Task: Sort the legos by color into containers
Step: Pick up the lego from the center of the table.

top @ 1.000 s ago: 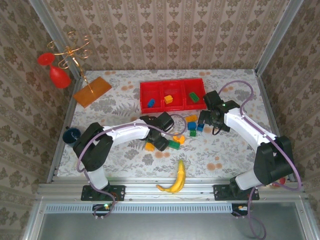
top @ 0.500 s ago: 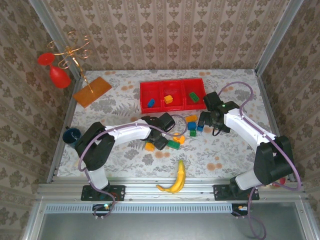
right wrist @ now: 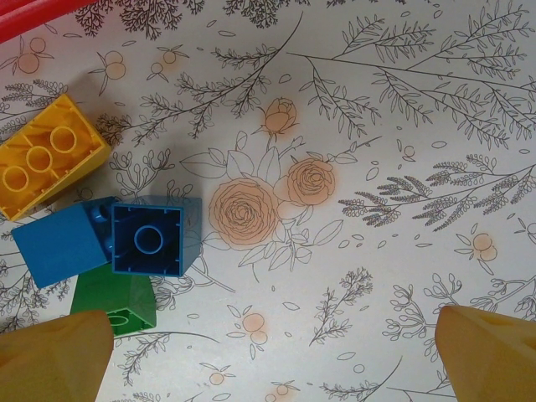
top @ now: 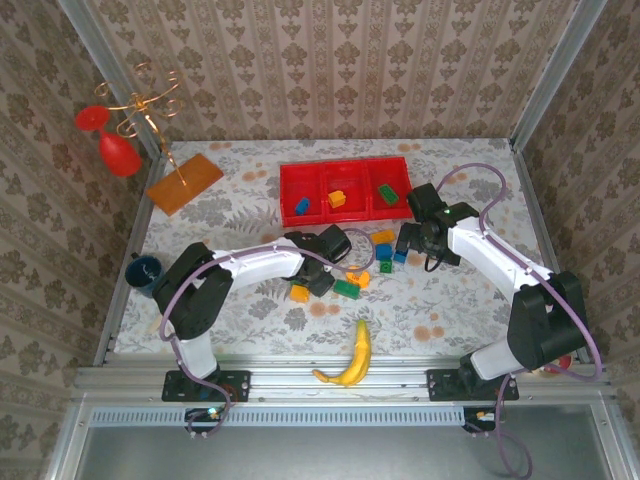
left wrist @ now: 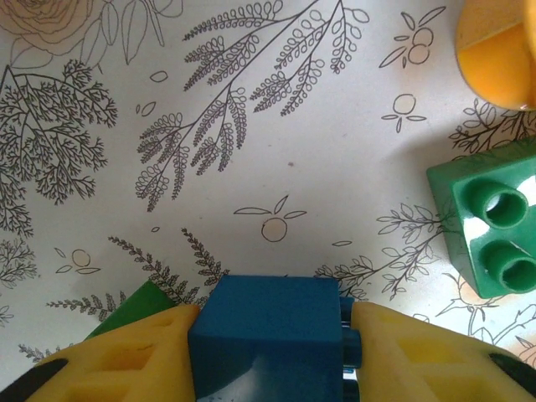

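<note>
Legos (top: 347,289) in blue, orange and green are pictured strewn over the flowered table (top: 240,310) just on the near side of the red tray (top: 345,165); most lie unsorted. One blue brick (left wrist: 266,335) is pinched between the yellow fingers (left wrist: 126,364) of the left gripper (top: 320,282), low over the middle of the table; a green brick (left wrist: 490,234) lies just to its right, and an orange brick (left wrist: 501,50) is close by. Whether the blue brick has been raised off the cloth cannot quite be told from the wrist view. The right gripper (right wrist: 272,347) stands wide open with nothing between its fingers, beside a small cluster of loose bricks (right wrist: 151,239) at the right of the pile.

The bricks are judged light, rigid and smooth-walled; a hold across two flat opposite sides is thought safest, since glossy plastic and studs may let a brick twist or slip under a shallow pinch.

Each of the three containers is occupied by a single piece: a blue piece (top: 302,205) in the left compartment (top: 300,185); an orange piece (top: 337,198) in the middle compartment (top: 345,180); a green piece (top: 387,193) in the right compartment (top: 385,175). The gripped brick is therefore judged to belong in the left compartment.
</note>
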Robot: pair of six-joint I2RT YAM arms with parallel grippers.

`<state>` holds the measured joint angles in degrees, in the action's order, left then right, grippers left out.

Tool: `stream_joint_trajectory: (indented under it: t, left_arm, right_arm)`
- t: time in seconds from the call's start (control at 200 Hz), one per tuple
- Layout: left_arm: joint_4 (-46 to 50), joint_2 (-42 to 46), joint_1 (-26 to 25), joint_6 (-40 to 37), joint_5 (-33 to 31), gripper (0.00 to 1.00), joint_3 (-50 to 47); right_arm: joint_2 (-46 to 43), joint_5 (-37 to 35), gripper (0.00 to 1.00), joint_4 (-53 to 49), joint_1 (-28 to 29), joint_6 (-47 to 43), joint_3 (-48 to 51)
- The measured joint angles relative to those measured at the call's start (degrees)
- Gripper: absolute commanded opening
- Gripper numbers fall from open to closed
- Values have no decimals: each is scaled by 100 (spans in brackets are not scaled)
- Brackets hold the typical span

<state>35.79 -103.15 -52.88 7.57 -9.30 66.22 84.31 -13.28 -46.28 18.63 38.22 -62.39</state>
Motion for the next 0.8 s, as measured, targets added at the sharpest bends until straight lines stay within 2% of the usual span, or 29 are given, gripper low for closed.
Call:
stream_joint_trajectory:
  t: [0.3, 0.8]
  left_arm:
    - [-2, 0, -2, 0, -22, 32, 11]
    - [-22, 0, 4, 0, -105, 28, 31]
  right_arm:
    - [0, -2, 100, 0, 0, 39, 0]
    - [-13, -7, 100, -2, 0, 103, 0]
